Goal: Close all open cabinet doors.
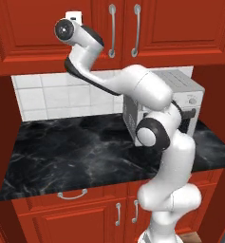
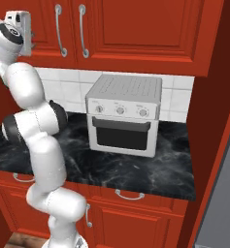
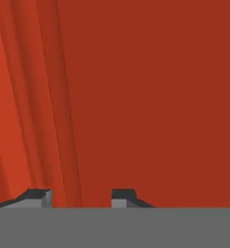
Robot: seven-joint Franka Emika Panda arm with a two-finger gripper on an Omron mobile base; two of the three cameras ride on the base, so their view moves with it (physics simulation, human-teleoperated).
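Note:
Two tall red cabinet doors hang above the counter, the left door [image 1: 33, 33] and the right door [image 1: 180, 28], and both lie flush with the cabinet front. Their silver bar handles [image 1: 112, 31] [image 1: 136, 31] stand side by side at the seam. My gripper [image 1: 75, 16] is raised against the left door's panel, to the left of its handle, with the hand up against the wood. In the hand view the red door face [image 3: 150, 97] is very close, and the gripper [image 3: 81, 196] holds nothing between its dark tips. From the right base view the hand [image 2: 19, 22] sits at the top left against the same door [image 2: 43, 24].
A silver toaster oven [image 2: 123, 114] stands on the black marble counter [image 1: 61, 152] to the right of the arm. Below are red drawer fronts [image 1: 71, 194] and lower doors. A red side wall [image 2: 218, 121] bounds the counter's right end.

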